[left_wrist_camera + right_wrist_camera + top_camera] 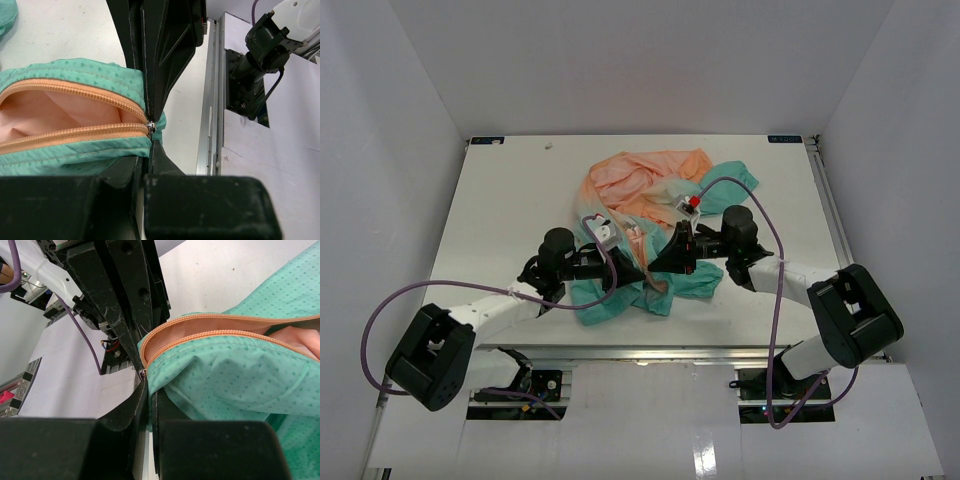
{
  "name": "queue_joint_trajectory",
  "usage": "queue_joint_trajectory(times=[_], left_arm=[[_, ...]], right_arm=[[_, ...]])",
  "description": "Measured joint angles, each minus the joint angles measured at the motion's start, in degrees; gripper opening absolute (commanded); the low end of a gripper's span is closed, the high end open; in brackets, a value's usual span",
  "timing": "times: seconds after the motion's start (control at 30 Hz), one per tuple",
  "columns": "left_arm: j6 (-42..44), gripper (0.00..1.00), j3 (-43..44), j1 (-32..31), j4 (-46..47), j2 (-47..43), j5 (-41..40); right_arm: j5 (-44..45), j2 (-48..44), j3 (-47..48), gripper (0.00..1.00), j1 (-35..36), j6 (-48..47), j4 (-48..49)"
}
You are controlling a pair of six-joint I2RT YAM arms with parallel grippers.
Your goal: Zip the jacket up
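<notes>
The jacket [640, 190] is lying crumpled in the middle of the bench [510, 200], its peach part toward the far side and its teal hem toward the arms. The hem is being pinched from two sides at the bottom end of the zipper [75, 131]. The left jaws are being pressed together on the teal cloth right at the slider [150, 127]. The right jaws are being held clamped on the same end from the opposite side, with the two pairs almost touching. Beyond the slider the two peach rows of teeth are gaping apart, so nearly all of the closing is being judged as not yet done.

The cloth is being judged thin, light and limp, likely to bunch and follow any pull rather than resist it. A grip is therefore being advised on the small metal slider or its tab with one arm, and on the hem just below it with the other, the teeth being kept taut between them. The slider is being reckoned small and slippery, and loose lining is being reckoned liable to get caught.
</notes>
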Motion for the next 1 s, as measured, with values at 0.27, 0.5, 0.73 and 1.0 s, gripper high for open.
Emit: queue_joint_trajectory(times=[0.27, 0.5, 0.73, 1.0], left_arm=[[0.9, 0.00, 0.3, 0.0, 0.0, 1.9, 2.5], [2.8, 0.00, 1.3, 0.0, -0.9, 3.2, 3.9], [4.2, 0.00, 2.2, 0.0, -2.0, 3.7, 3.5], [5.6, 0.00, 2.9, -0.1, -2.7, 3.8, 0.7]], right_arm=[[-0.1, -0.5, 1.9, 0.08, 0.2, -3.3, -7.1], [-0.6, -0.5, 3.6, 0.08, 0.2, -4.3, -11.7], [-0.7, -0.5, 4.4, 0.08, -0.4, -4.4, -13.5], [-0.3, -0.5, 5.1, 0.08, -1.1, -3.9, -14.3]])
